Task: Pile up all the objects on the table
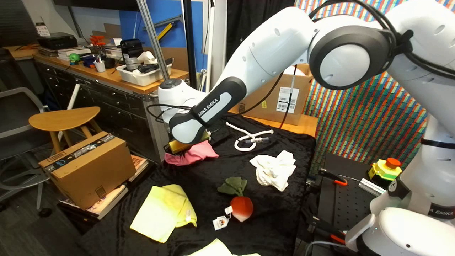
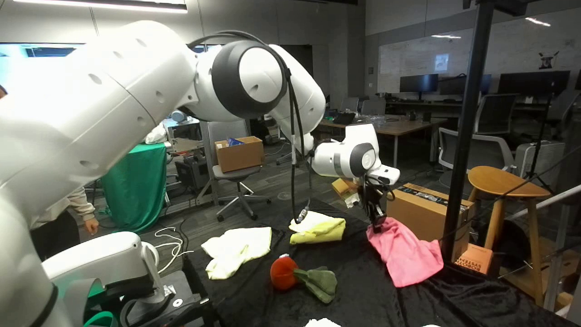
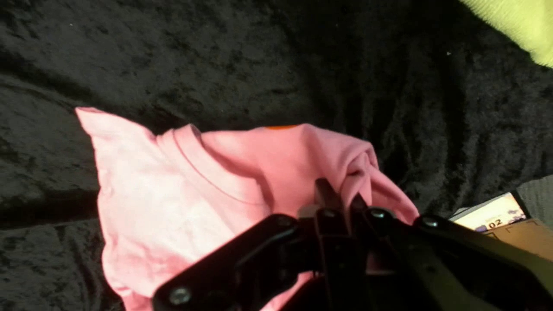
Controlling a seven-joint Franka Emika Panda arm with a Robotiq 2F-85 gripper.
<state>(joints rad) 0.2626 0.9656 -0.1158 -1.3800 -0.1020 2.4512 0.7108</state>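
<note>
My gripper (image 3: 341, 190) is shut on a fold of the pink cloth (image 3: 173, 190), pinched between its fingertips. The rest of that cloth spreads over the black table (image 2: 363, 290), also seen in an exterior view (image 2: 411, 261). A folded yellow cloth (image 1: 163, 213) lies apart from it. The crumpled white cloth (image 1: 273, 169) is near the table's side by the robot base. Between these sits the red ball-like item (image 1: 241, 208) with green leaves and a white tag (image 1: 220, 223). A pale cloth (image 2: 238, 250) lies near the robot; in an exterior view only its edge (image 1: 217, 249) shows.
A white cord (image 1: 245, 144) with a connector shows over the table. Beyond the pink cloth stand a cardboard box (image 2: 422, 211) on books, and a wooden stool (image 2: 504, 181). A black post (image 2: 467, 113) rises beside the table. Another large box (image 1: 273, 96) sits at the table's edge.
</note>
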